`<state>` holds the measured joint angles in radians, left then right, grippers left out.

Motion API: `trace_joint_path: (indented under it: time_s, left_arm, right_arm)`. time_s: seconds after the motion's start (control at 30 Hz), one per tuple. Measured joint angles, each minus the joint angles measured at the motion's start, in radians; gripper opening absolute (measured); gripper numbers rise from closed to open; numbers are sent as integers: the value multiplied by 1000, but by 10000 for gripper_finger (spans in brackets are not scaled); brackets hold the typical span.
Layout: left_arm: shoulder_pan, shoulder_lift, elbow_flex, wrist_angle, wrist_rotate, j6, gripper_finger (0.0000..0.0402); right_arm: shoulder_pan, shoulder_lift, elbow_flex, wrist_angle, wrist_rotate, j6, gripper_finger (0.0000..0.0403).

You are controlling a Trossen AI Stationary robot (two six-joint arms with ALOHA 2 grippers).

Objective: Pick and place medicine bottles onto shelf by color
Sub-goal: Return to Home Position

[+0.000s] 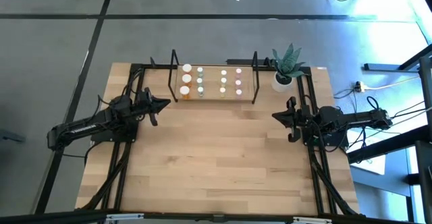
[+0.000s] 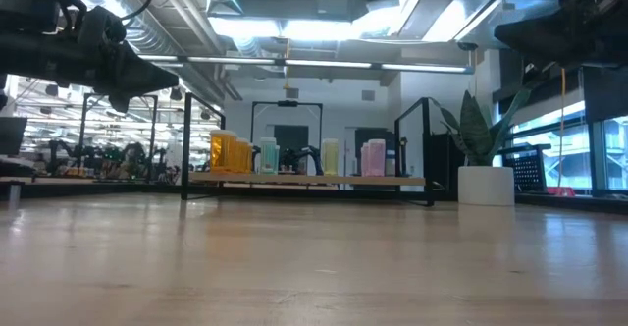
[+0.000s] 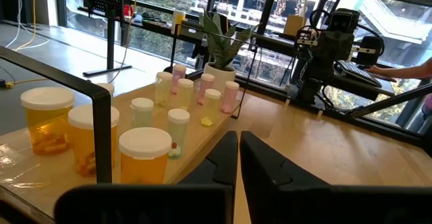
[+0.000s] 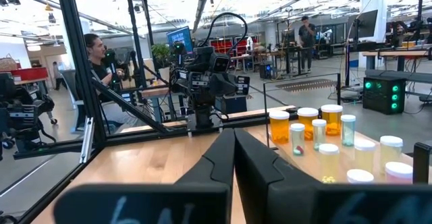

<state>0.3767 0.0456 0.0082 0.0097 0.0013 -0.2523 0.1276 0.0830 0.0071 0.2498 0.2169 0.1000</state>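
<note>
**Wooden shelf filled by colour, both grippers empty at the sides**

Pale wood of the table bare across the middle, with no loose bottle anywhere on it in the high view. Reads as sorting finished, with only the retreat to rest in hand.

At the left side, left gripper pointing inward, just beside the shelf's near left corner. Fingers drawn together to a hairline gap in its wrist view, gripping nothing. At the right side, right gripper mirrored, likewise pinched closed and empty. Probably held off to either side so as to clear the rack and leave the rows undisturbed.

Along the table's far side, shelf, framed by black loops at both ends. Just beside its right end, plant pot.

On the board, medicine bottles standing upright in columns. Orange bottles at the left end, then greenish, then whitish, then pink bottles nearest the pot. Evidently grouped so to meet the colour rule.

Hard to count exactly: mostly white caps from above, and rows overlapping at table height. Orange group crossed by a black upright in the left wrist view, and the row cut at the frame edge in the right wrist view. Inside a pale bottle, yellow bits, too small to identify
</note>
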Motion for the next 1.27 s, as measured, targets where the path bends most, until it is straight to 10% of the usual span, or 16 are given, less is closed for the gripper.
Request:
trace_joint_path:
  time_s: [1.27]
  left_arm:
    - [0,0,0,0,0,0,13]
  right_arm:
    - [0,0,0,0,0,1,14]
